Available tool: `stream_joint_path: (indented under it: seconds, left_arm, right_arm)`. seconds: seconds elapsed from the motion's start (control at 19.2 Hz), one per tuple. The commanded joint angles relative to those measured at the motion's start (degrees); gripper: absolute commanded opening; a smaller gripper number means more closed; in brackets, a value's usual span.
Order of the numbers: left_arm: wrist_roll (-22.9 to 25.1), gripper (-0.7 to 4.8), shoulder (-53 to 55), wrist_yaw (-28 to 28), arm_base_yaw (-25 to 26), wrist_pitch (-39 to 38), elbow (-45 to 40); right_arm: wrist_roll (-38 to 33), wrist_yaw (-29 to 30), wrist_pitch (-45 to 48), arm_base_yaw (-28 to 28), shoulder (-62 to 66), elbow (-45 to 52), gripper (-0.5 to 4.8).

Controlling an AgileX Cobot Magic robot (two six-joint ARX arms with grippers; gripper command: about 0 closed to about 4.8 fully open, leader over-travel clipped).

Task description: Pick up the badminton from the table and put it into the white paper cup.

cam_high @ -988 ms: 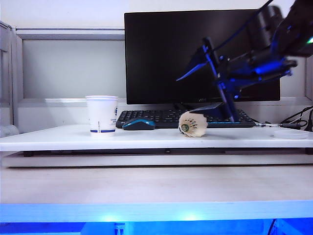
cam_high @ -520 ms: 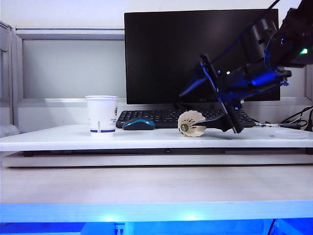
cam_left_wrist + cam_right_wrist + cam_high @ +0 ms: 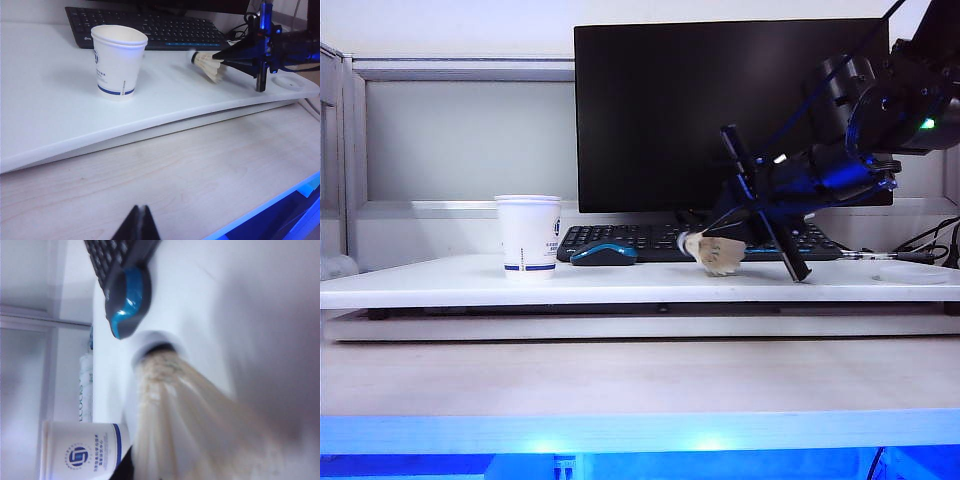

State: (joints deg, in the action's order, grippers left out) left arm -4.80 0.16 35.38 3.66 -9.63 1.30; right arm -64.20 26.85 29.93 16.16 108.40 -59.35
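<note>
**Right gripper clamped on badminton skirt; lift pending**

The badminton [image 3: 714, 252] lies at the right-middle of the table [image 3: 450, 280], cork tip pointing toward the cup side, feather skirt pinched and visibly squashed between the jaws of the right gripper [image 3: 732, 238]. In the right wrist view the skirt [image 3: 200, 420] fills the frame, cork end outward, so the grasp sits on the feathers, not the cork. Cannot tell whether the shuttle has left the table surface; it looks at or just above it.

The white paper cup [image 3: 528, 235] stands upright, mouth open, well apart on the left side of the table. Between the two lies a blue-and-black mouse [image 3: 603, 254], with a keyboard [image 3: 620, 238] behind and a dark monitor [image 3: 720, 110] behind that.

The left gripper [image 3: 136, 226] is off the table, over the pale wooden surface in front, fingertips pressed together, holding nothing.

Judgement for the step: raise straight up first, enough to clear the mouse and cup rim. Carry cork-first over the cup mouth, centre it, then let go low; a feather grip may let it swing or slip.
</note>
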Motion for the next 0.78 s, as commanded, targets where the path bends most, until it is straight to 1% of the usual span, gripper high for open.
stream_joint_path:
  seconds: [0.05, 0.1, 0.16, 0.26, 0.52, 0.73, 0.78]
  left_arm:
    - [-0.2, -0.06, 0.0, 0.8, 0.0, -1.4, 0.1]
    - [-0.2, -0.06, 0.0, 0.8, 0.0, -1.4, 0.1]
    - [-0.2, -0.06, 0.0, 0.7, 0.0, -1.4, 0.1]
    - [-0.1, -0.06, 0.0, 0.6, 0.0, -1.4, 0.1]
    - [-0.1, -0.06, 0.0, 0.6, 0.0, -1.4, 0.1]
    - [-0.1, -0.06, 0.0, 0.6, 0.1, -1.4, 0.1]
    - [-0.1, -0.06, 0.0, 0.6, 0.0, -1.4, 0.1]
  right_arm:
    - [0.1, 1.0, 2.5, 0.0, -0.2, -0.3, -0.08]
    - [0.1, 2.3, 3.9, 0.0, -0.2, -0.3, -0.08]
    - [0.1, 4.7, 7.2, 0.0, -0.2, -0.3, -0.08]
    - [0.1, 7.5, 12.2, 0.2, -0.7, -0.5, -0.09]
    - [1.2, 8.0, 11.6, 2.4, -3.4, -4.0, -0.09]
    - [7.7, 8.8, 1.1, 7.0, -3.8, -11.1, -0.09]
    - [11.4, 8.8, -4.3, 8.8, -3.8, -13.7, -0.09]
